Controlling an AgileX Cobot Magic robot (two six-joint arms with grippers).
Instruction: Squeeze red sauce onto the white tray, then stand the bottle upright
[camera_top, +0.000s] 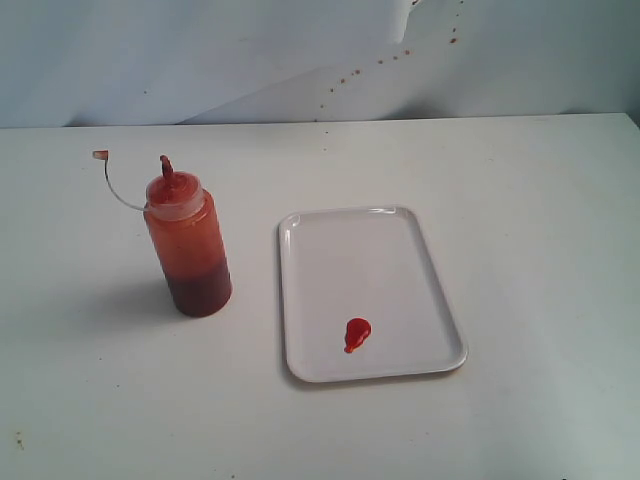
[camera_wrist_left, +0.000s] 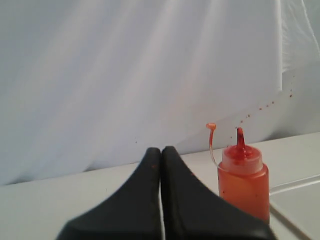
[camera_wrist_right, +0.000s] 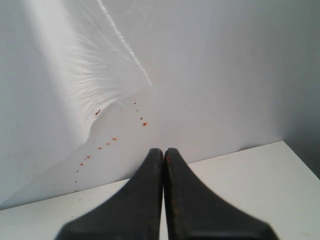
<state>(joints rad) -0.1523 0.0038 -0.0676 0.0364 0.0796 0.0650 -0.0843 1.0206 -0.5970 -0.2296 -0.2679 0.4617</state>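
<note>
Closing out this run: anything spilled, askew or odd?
Yes: a trail of small red specks dots the white cloth backdrop, like stray sauce splatter. The translucent red-orange plastic squeeze bottle stands upright, its small cap dangling on a tether. The glossy red sauce blob sits inside the flat white rectangular tray.

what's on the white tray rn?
One small red sauce blob sits on the white tray, toward its near end; nothing else shows. Only the patch under it is covered.
</note>
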